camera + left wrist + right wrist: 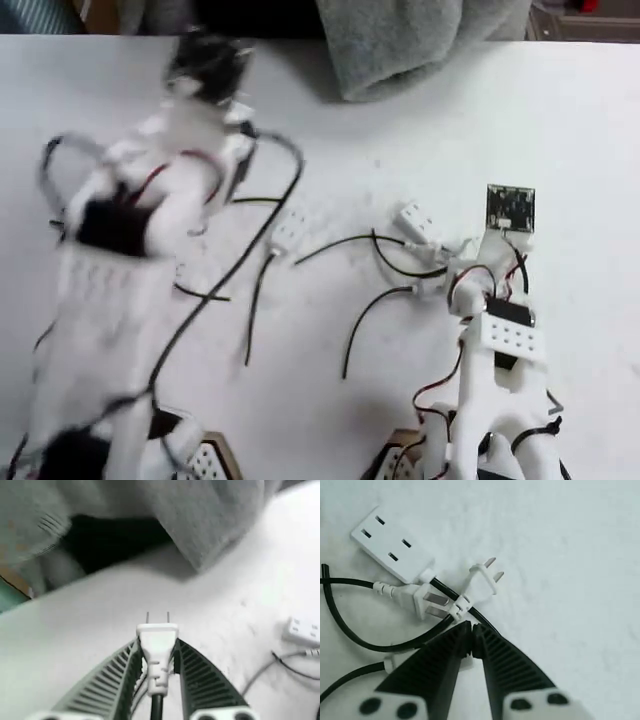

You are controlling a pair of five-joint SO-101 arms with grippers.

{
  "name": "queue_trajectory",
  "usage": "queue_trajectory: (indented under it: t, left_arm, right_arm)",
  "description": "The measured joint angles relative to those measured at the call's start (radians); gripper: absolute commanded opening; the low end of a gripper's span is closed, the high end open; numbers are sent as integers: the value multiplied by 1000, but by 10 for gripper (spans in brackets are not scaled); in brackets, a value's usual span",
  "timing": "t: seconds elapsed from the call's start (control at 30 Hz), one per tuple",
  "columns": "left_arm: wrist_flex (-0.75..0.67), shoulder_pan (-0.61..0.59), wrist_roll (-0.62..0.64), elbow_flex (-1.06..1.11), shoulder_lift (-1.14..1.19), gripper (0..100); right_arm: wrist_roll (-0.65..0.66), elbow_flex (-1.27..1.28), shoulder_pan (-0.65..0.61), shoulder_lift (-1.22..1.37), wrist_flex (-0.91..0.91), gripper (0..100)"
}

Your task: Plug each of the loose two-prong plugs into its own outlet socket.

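One plug [157, 635] is clamped in the left pincer [157, 644]; the right pincer [471, 626] is closed, empty, near an outlet [390, 545].

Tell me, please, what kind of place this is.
Probably a robotics lab bench or hobby workspace: a white table carries two small arms, loose two-prong plugs, an outlet socket and a bare circuit board.
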Motion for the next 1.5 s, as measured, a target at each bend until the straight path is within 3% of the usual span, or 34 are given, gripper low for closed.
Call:
queue_trajectory:
  t: [0.47, 0.73, 1.0, 1.5]
  left_arm:
    - [331, 69, -9, -568, 697, 24]
    - [539, 104, -104, -847, 988, 24]
    - [563, 161, -112, -930, 1122, 24]
    - [577, 133, -52, -930, 1138, 24]
  right_arm:
    - [0, 0, 6, 0, 0, 19]
    - [0, 0, 6, 0, -3, 19]
    - [0, 6, 6, 0, -28, 20]
    - [0, 6, 6, 0, -28, 20]
